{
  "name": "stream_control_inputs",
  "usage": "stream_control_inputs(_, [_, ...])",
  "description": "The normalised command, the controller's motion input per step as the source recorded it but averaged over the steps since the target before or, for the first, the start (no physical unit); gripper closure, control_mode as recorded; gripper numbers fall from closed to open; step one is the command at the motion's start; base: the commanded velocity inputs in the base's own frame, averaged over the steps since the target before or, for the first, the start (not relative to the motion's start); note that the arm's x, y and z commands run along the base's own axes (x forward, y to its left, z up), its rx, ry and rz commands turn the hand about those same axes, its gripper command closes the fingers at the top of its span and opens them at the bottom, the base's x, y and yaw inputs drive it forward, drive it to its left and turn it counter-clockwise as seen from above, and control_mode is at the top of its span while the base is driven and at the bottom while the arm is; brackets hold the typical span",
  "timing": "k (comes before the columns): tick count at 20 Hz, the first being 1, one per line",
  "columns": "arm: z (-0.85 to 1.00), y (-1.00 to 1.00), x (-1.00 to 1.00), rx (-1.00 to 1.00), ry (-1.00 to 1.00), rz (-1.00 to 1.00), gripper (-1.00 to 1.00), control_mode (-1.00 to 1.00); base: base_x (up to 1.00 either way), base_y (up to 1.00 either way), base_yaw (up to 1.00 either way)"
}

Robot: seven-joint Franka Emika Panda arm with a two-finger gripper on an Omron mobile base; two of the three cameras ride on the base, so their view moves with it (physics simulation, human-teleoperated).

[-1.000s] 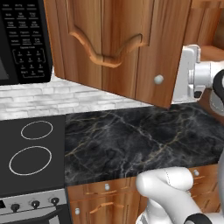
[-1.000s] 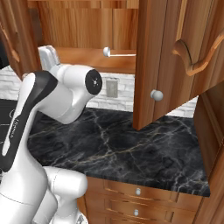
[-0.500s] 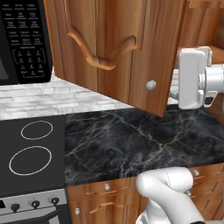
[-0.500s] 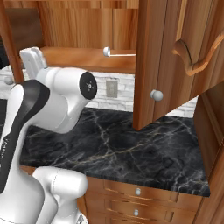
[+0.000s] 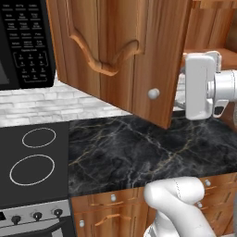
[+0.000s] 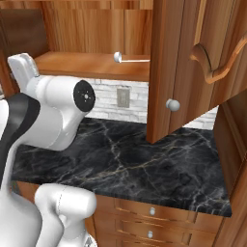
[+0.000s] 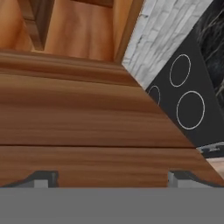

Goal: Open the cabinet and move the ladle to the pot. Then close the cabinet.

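The reddish-brown cabinet door [image 5: 115,51] stands swung out over the counter, its silver knob [image 5: 153,93] at the lower right corner. My white hand [image 5: 200,86] sits just behind the door's free edge. In the hand view my gripper [image 7: 112,177] is open, its fingertips [image 7: 43,177] wide apart and close against the door's plain wooden face. Nothing is between them. On the wooden shelf [image 6: 91,65] inside the cabinet lies the ladle [image 6: 129,59], silver bowl to the left. The pot is out of view.
A black microwave [image 5: 23,41] hangs left of the door. Below it is a black cooktop [image 5: 32,162] with two ring burners. A dark marble counter [image 5: 139,152] runs under the cabinet. Another door leaf with a knob [image 6: 172,103] juts out right of the shelf.
The door in the left base view has swung further out and to the left. My hand has followed it leftward, staying open.
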Motion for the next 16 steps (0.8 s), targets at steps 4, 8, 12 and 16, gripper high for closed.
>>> stream_control_inputs(4, [0.00,0.34,-0.09,0.00,0.00,0.00,-1.00,-1.00,0.00,0.00,0.00])
stream_control_inputs(8, [0.00,0.35,-0.11,0.00,0.00,0.00,-1.00,-1.00,0.00,0.00,0.00])
stream_control_inputs(12, [0.00,0.25,0.00,0.00,0.00,0.00,-1.00,-1.00,0.00,0.00,0.00])
stream_control_inputs(16, [0.00,-0.02,0.18,-0.02,0.00,-0.03,-1.00,-1.00,0.00,0.00,0.00])
